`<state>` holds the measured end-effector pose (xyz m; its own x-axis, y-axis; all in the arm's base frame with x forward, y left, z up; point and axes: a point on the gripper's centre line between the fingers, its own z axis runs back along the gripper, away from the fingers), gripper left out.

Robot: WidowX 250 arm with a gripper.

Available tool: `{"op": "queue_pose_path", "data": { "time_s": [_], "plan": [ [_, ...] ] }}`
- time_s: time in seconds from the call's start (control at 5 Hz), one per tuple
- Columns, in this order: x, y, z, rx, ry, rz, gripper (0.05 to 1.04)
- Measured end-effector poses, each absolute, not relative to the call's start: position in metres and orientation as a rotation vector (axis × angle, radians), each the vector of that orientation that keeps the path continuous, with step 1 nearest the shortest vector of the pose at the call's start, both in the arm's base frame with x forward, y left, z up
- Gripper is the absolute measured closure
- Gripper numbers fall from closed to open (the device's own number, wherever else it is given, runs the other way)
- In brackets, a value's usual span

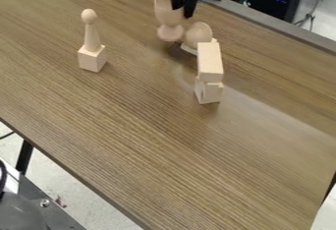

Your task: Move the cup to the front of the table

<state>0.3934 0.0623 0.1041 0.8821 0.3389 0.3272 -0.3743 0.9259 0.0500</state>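
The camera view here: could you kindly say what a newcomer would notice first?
Probably the black gripper at the top edge, right at a pale wooden cup. Next come the ball-topped piece at upper left and the stacked blocks right of center.

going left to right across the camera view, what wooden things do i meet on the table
round-topped pin standing on a cube → cup → stack of blocks

Tabletop (138, 126) brown wood-grain, faintly glossy; cup (169, 25) smooth pale wood.
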Motion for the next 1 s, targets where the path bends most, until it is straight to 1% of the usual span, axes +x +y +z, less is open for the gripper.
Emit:
{"op": "queue_pose_path", "data": {
  "time_s": [0.4,0.6,0.8,1.0],
  "plan": [
    [0.396,0.033,0.128,0.133,-0.386,0.300,0.971],
    [0.395,0.024,0.127,0.140,-0.387,0.283,0.971],
    [0.396,0.013,0.127,0.132,-0.388,0.261,0.971],
    [0.395,0.011,0.127,0.133,-0.383,0.255,0.971]
  ]
}}
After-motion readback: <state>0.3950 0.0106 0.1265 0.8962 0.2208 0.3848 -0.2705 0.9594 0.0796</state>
